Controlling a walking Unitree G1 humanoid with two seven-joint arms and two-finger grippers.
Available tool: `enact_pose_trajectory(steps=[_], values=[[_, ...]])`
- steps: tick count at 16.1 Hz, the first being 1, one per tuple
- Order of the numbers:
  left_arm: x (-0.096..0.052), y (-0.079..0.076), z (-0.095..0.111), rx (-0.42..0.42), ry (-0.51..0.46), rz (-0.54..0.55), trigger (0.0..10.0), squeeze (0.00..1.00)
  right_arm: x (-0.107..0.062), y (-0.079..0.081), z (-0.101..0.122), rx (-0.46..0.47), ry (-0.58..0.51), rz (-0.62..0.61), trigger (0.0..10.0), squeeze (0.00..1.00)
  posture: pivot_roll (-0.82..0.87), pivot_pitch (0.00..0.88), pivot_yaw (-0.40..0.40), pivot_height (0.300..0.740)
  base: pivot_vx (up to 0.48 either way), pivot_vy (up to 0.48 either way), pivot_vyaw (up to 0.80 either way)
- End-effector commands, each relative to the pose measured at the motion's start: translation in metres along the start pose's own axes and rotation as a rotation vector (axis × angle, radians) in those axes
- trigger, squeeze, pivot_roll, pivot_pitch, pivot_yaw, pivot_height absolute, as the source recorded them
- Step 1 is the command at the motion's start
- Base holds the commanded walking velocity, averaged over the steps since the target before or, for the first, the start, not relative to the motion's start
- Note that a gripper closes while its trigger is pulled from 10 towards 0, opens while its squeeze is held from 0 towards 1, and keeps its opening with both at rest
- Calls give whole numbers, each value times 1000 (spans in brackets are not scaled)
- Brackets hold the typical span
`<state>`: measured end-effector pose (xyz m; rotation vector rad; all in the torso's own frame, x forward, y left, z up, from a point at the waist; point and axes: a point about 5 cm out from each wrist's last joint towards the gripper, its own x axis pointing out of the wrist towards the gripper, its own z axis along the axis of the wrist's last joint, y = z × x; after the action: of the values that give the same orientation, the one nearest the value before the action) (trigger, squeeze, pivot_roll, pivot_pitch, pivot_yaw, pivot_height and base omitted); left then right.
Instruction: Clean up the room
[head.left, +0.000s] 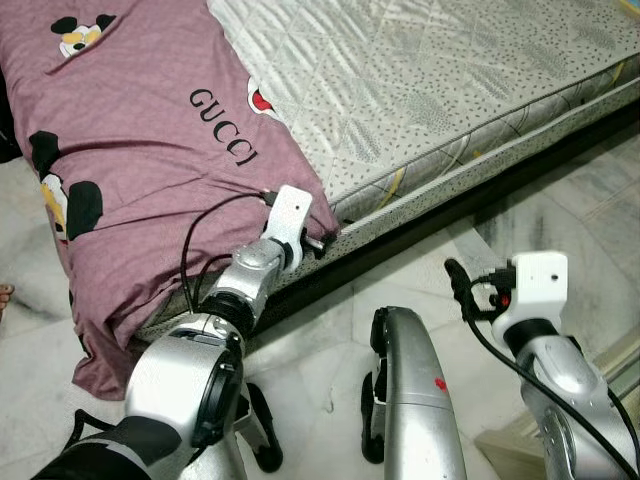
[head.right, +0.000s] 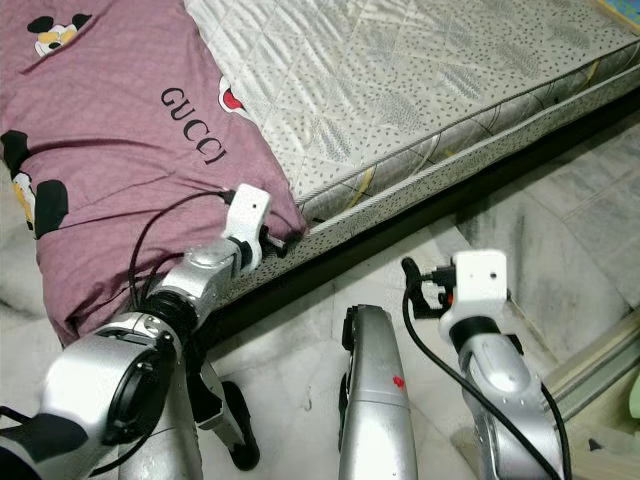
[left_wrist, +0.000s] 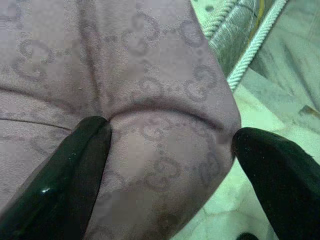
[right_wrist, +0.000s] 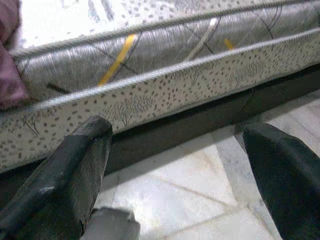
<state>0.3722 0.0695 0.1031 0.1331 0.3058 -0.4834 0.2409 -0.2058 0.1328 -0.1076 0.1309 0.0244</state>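
Observation:
A mauve blanket (head.left: 150, 150) printed with "GUCCI" and cartoon mice covers the left part of a grey patterned mattress (head.left: 420, 90) and hangs over its near edge. My left gripper (head.left: 320, 240) is at the blanket's lower right corner by the mattress edge. In the left wrist view it (left_wrist: 170, 145) is open, with the fabric (left_wrist: 160, 100) bulging between the two black fingers (left_wrist: 85, 165) and one finger touching a fold. My right gripper (head.left: 460, 285) hovers open above the floor and faces the mattress side (right_wrist: 175, 85), with nothing between its fingers.
A dark gap (head.left: 480, 200) runs under the bed frame. Pale marble floor (head.left: 590, 200) lies to the right and in front. My silver body and legs (head.left: 410, 400) fill the near floor. A metal door rail (head.right: 590, 370) crosses the lower right corner.

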Motion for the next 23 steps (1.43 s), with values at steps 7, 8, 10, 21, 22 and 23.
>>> enact_pose_trajectory(steps=[7,8,10,21,22,23], values=[[-1,3,57,408,-201,-49,10000,0,27,12,3,34,-52,-9,10000,0,-228,149,36,538,0,0,0],[-3,5,63,448,-240,-34,10000,0,31,14,3,38,-60,-11,10000,0,-219,141,40,538,0,0,0],[-15,15,76,461,-356,43,10000,0,41,20,6,55,-86,-5,10000,0,-188,102,43,538,0,0,0],[-125,111,-8,-78,-486,769,10000,0,99,79,34,280,-203,152,10000,0,-30,0,15,538,0,0,0],[-126,111,-7,-71,-488,772,10000,0,100,82,37,286,-214,163,10000,0,-31,0,15,538,0,0,0],[-125,113,-7,-89,-483,774,10000,0,102,87,42,300,-231,179,10000,0,-33,0,18,555,0,0,-431]])
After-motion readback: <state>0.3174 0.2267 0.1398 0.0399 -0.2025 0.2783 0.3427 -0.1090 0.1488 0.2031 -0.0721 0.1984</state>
